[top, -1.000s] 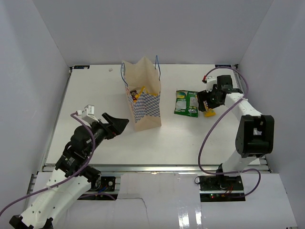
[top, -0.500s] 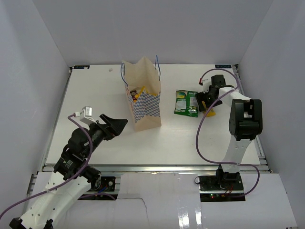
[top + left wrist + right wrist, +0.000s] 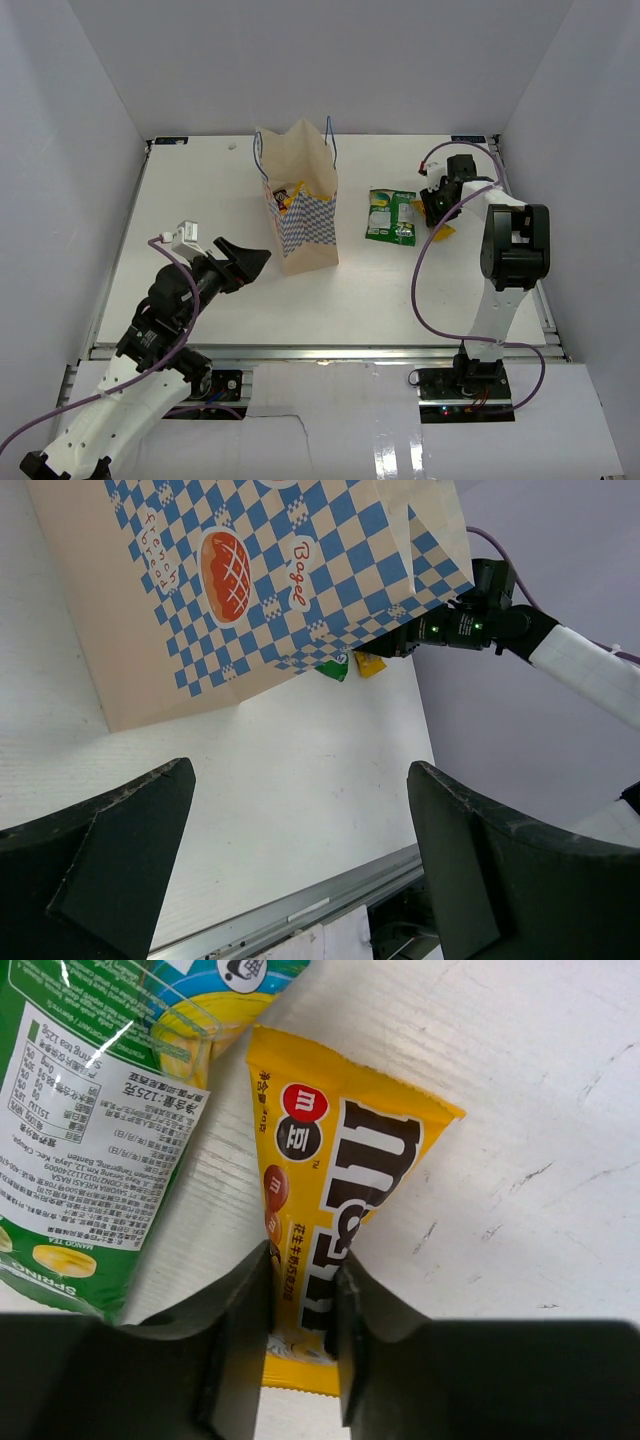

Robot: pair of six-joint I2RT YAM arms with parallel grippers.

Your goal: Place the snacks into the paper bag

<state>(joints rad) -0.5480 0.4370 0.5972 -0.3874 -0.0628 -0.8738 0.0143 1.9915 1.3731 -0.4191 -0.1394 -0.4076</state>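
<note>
At the right of the table (image 3: pixel 190 200), the yellow packet (image 3: pixel 340 1170) is pinched at its lower end by the right gripper (image 3: pixel 303 1300), which is closed tight on it. Just beside the packet the green pouch (image 3: pixel 90 1140) is laid flat. Left of the pouch the bag (image 3: pixel 300 195) is stood upright, and snacks (image 3: pixel 287 198) are seen inside its mouth. The left gripper (image 3: pixel 300 840) is held near the bag's checkered side, its jaws spread wide with nothing between them.
</note>
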